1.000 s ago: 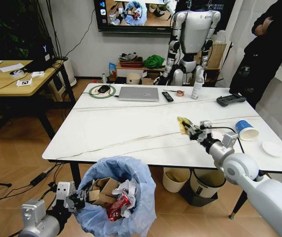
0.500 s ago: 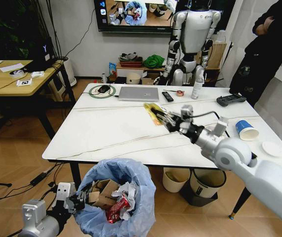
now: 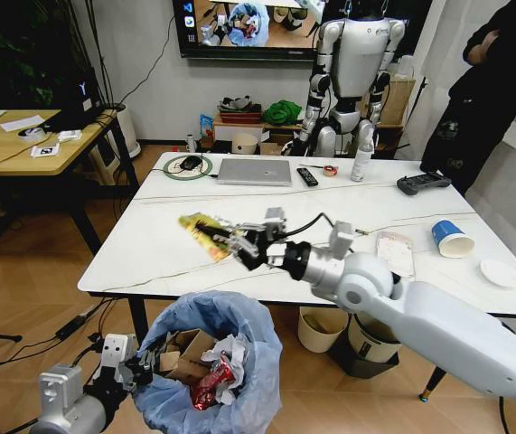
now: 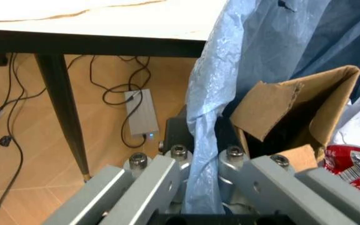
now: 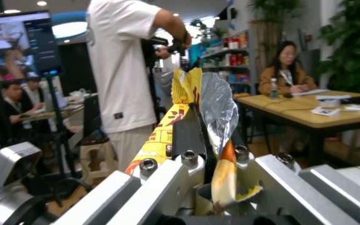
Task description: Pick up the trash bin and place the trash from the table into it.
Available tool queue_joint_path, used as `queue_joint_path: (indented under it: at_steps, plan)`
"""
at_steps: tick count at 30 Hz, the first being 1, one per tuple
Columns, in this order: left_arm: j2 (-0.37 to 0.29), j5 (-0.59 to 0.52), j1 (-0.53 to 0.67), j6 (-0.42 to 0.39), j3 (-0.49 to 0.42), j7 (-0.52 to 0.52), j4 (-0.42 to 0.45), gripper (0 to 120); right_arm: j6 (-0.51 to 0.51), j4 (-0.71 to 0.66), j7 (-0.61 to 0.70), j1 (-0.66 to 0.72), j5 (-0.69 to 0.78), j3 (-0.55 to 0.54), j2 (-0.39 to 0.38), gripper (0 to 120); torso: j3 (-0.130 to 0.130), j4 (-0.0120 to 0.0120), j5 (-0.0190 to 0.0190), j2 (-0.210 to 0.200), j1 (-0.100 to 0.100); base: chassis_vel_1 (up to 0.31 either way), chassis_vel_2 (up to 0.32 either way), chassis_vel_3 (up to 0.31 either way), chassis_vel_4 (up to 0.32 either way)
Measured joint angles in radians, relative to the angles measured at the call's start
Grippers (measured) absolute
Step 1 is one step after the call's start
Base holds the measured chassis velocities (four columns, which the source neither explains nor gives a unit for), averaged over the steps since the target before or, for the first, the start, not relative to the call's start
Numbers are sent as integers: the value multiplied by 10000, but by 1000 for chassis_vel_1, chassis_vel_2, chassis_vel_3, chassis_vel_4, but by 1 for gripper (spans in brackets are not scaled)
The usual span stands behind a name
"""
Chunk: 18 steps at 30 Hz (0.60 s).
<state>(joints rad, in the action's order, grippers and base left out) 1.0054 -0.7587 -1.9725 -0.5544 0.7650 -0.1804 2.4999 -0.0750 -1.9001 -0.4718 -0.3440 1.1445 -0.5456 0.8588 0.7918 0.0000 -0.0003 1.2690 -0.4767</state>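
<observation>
With my right gripper (image 3: pixel 237 246) pinching the wrapper (image 3: pixel 201 235) short of the bin (image 3: pixel 211 362), which the left gripper (image 3: pixel 140 369) clamps, I risk dropping it outside.

I am seeing one blue-lined trash bin (image 3: pixel 211 362), one yellow wrapper (image 3: pixel 201 237), one paper cup (image 3: pixel 451 239), one clear packet (image 3: pixel 395 252), one laptop (image 3: pixel 254 172) and one remote (image 3: pixel 306 176).
</observation>
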Motion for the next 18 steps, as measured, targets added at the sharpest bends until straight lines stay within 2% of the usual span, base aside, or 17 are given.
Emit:
queue_joint_path:
  at_steps: [7, 18]
  plan:
    - [6, -24, 33, 0, 10, 0, 0, 0, -178, 310, -1158, 537, -218, -793, 114, 0, 0, -1, 0, 0, 0, 0, 0, 0, 0]
    - [22, -38, 58, -3, 11, -10, 0, 0, -243, 602, -2037, 489, -1016, -1121, -14, 0, 0, -1, 3, 0, 2, 0, 0, 0, 0]
